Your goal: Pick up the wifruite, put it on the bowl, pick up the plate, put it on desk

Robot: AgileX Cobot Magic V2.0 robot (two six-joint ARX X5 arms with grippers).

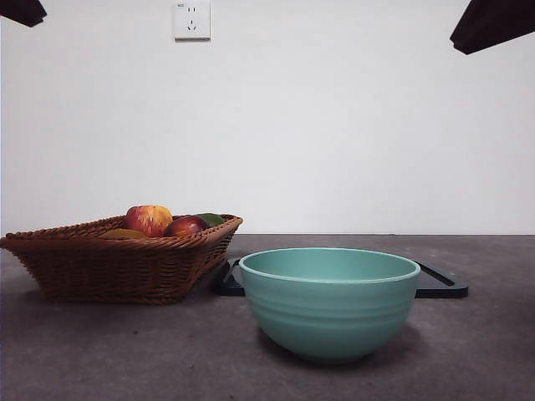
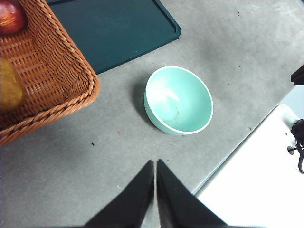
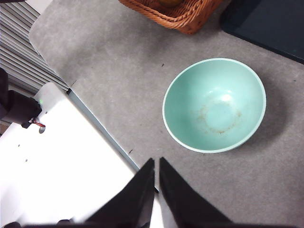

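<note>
Jaws on both arms are sitting pressed together, nothing held: left gripper (image 2: pixel 155 164) and right gripper (image 3: pixel 156 161) are each hanging high over the desk (image 1: pixel 493 351), showing in front view only as dark tips at the top corners. Bowl (image 1: pixel 329 302) is standing upright near the front, holding nothing. Wifruite (image 2: pixel 9 86) is lying in the wicker basket (image 1: pixel 117 266) w/ the apple (image 1: pixel 149 220) & a dark red fruit (image 1: pixel 185 226). Dark tray (image 1: pixel 440 284) is lying behind the bowl, beside the basket.
</note>
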